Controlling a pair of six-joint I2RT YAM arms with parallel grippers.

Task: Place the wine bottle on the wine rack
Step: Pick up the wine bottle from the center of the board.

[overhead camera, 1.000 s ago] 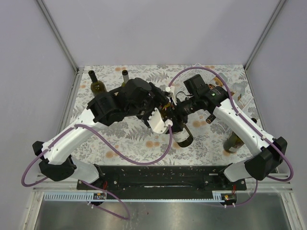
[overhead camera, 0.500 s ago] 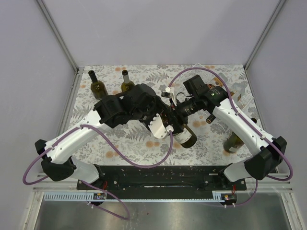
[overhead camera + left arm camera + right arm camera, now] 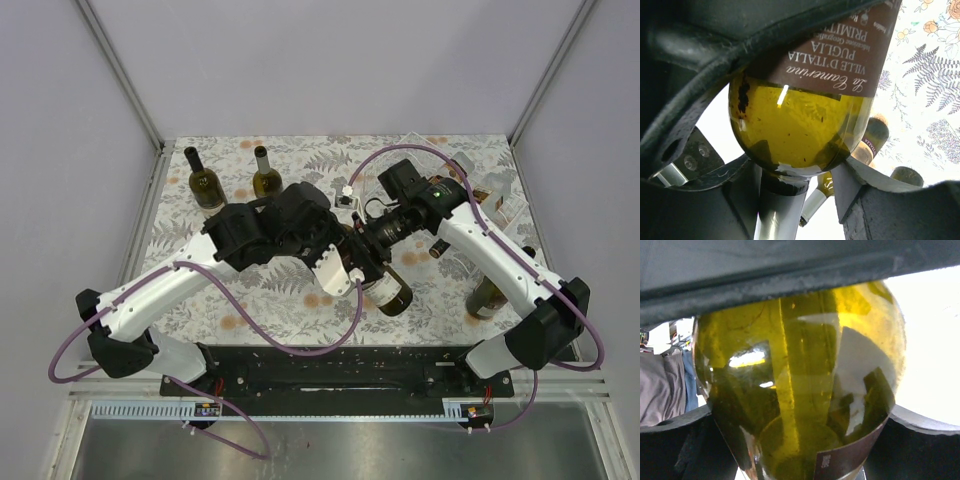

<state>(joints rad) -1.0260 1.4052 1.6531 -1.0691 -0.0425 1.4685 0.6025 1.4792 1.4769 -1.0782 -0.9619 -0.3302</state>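
— Swinging in from the left, our left fingers [image 3: 715, 175] have drawn in about the neck of the olive-green glass wine bottle with the dark brown label [image 3: 800, 125]. A second ago they stood wide and clear of it.

— Are they clamped?

— We cannot tell. They flank the neck just under the shoulder, and a gap shows on one side.

— And our right fingers [image 3: 925, 440]?

— Clamped on the wide body, which fills the space between them. The wine bottle lies tilted between both pairs of fingers, seemingly lifted off the flower-patterned table [image 3: 260, 300].

— And the rack?

— The clear, thin-ribbed wine rack [image 3: 498, 198] sits beyond the right fingers, at the far right. The bottle is not on it yet. We judge this a shared grip forming, so the left must hold firm before we carry it over.
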